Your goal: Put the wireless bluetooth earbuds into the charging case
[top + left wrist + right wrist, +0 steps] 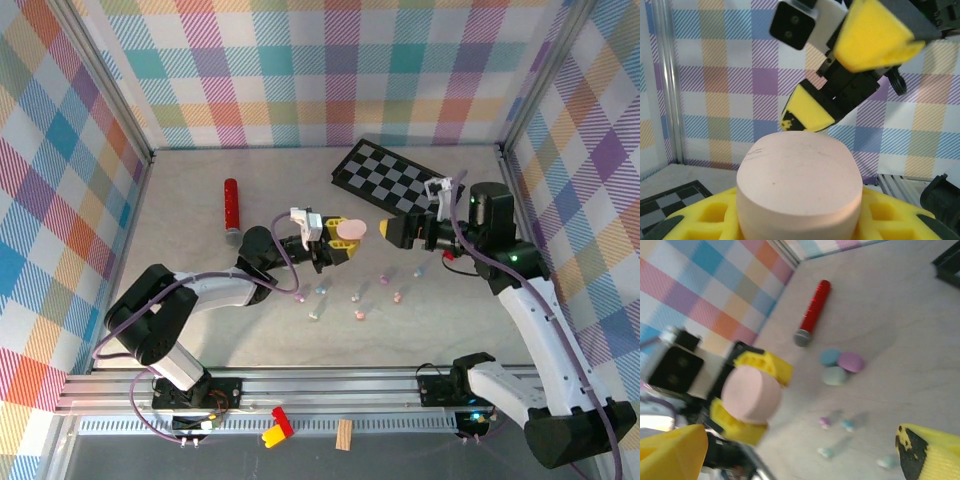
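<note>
Tiny pastel earbuds (357, 315) lie scattered on the desk (200, 270), at 6 o'clock from the pink charging case (349, 229). The left pincer (342, 240) is clenched on that case. At its 3 o'clock, just beside it, the right pincer (388, 232) gapes released. Farther off are three blurred pebble cases (834, 375), seemingly blue, purple and mint, a red tube (231, 208) at 10 o'clock and a chessboard (395, 180) at 1.
</note>
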`<state>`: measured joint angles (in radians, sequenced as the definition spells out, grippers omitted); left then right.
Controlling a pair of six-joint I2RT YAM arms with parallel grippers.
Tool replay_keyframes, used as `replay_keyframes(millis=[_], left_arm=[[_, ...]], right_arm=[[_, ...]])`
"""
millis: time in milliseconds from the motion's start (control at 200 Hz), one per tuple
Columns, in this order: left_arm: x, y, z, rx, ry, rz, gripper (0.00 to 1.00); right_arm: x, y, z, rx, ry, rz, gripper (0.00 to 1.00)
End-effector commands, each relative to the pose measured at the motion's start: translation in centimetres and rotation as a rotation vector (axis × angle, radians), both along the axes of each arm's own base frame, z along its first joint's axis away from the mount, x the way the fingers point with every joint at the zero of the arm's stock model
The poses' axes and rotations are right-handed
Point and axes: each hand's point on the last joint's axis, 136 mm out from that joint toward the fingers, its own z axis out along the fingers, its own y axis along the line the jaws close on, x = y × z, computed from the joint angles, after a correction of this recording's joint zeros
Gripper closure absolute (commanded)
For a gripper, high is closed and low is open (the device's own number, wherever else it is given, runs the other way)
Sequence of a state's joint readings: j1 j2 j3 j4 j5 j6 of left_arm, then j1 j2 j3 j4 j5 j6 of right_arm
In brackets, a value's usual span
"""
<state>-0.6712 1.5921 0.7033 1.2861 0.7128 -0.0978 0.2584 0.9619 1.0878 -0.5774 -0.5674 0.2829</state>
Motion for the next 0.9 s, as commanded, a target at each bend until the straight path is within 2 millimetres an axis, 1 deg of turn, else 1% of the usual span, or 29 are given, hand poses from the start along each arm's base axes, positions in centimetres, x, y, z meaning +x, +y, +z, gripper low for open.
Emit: replay_keyframes(millis=[0,135,320,425,640,790,895], left_arm=[[-0.8,1.2,1.1,-0.027,-0.026,-0.020,0.62],[-0.6,2.0,0.5,-0.019,-0.015,0.001,0.62],[-0.7,2.3,0.2,-0.012,-0.003,-0.012,0.63],[-0.7,2.4,0.3,-0.010,-0.004,-0.015,0.63],[-0.9,2.7,0.0,0.001,-0.010,-0.025,0.63],[-1.4,2.7,0.0,0.009,-0.026,-0.042,0.63],[-1.5,2.8,-0.2,0.012,-0.027,-0.043,0.63]], right_arm=[[-0.7,-0.8,-1.5,-0.253,-0.200,0.086,0.01],[-0.8,0.9,-1.3,-0.328,-0.308,0.153,0.00],[-0.1,3.9,-1.7,-0.366,-0.349,0.209,0.00],[0.5,5.0,-1.7,-0.382,-0.360,0.218,0.00],[1.9,6.1,-1.1,-0.360,-0.364,0.192,0.00],[3.0,5.7,-0.9,-0.369,-0.349,0.122,0.00],[3.2,5.6,-0.5,-0.364,-0.353,0.108,0.00]])
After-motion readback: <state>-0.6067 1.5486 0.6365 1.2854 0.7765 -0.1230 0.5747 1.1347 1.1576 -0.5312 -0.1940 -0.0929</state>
